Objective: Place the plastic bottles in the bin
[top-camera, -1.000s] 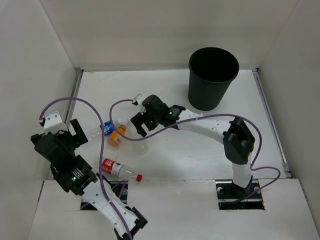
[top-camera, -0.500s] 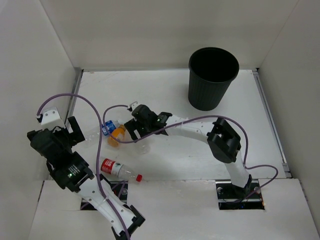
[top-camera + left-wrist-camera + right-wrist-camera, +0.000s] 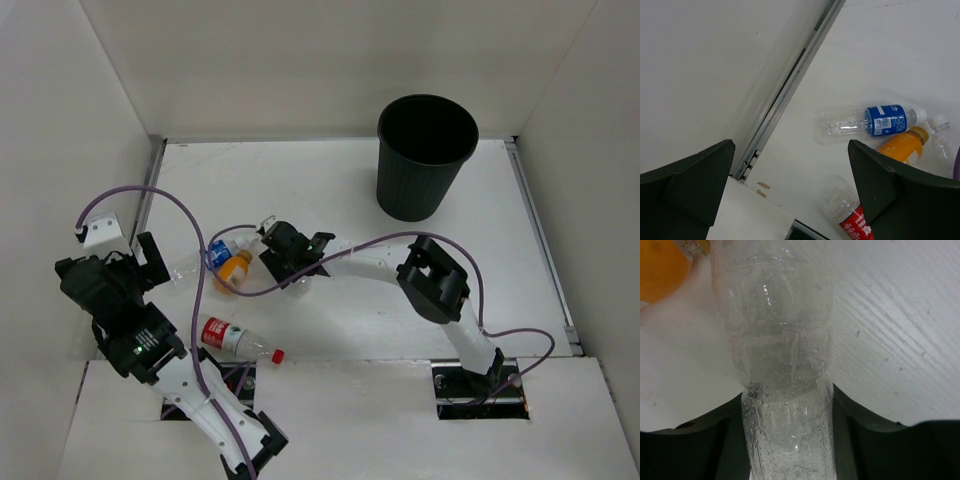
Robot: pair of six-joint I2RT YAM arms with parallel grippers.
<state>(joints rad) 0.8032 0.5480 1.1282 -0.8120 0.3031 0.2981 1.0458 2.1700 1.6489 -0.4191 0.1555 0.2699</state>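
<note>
The plain clear bottle lies between the jaws of my right gripper, which press on both of its sides; from above, my right gripper sits low over it at the table's left middle. The short orange bottle and the blue-label bottle lie just left of it. The red-label bottle lies nearer the front. My left gripper hangs open and empty to the left of the blue-label bottle, the orange bottle and the red-label bottle. The black bin stands at the back right.
White walls close in the table on three sides. A metal rail runs along the left edge. A purple cable loops over the bottles by the left arm. The right arm's elbow is bent low over the table.
My right gripper came down over the plain clear bottle and closed from wide open onto it. The left arm barely moved and stayed open.
</note>
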